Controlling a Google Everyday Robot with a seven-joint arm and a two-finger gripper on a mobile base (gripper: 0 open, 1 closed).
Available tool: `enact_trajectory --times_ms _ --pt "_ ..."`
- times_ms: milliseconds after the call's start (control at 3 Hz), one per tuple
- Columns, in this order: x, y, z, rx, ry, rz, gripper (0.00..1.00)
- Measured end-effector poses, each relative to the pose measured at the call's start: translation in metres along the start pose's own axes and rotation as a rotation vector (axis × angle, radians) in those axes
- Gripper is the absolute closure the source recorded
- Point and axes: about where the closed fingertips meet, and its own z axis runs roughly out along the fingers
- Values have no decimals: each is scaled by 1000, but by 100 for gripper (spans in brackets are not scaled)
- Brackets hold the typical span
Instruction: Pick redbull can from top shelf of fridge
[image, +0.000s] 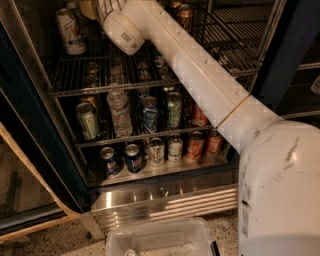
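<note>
My white arm reaches up and left into the fridge (31, 105), and its wrist (122, 31) is above the top shelf (75, 80). My gripper (94, 7) is at the very top edge of the view, just right of a white can with orange and green marks (70, 30), and is mostly cut off. A gold-brown can (185, 15) stands behind the arm on the right. The redbull can is not visible; it is hidden by the arm or out of view.
The middle rack holds a water bottle (120, 112), a green can (87, 120) and a blue can (149, 114). The lower rack holds several cans, including a Pepsi can (109, 160). A clear plastic bin (160, 240) sits on the floor before the ribbed steel base (165, 200). The open glass door (25, 185) is at the left.
</note>
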Motion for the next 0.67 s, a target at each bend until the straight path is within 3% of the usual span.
enact_trajectory --times_ms 667 --pt "10 -17 19 15 43 -14 35"
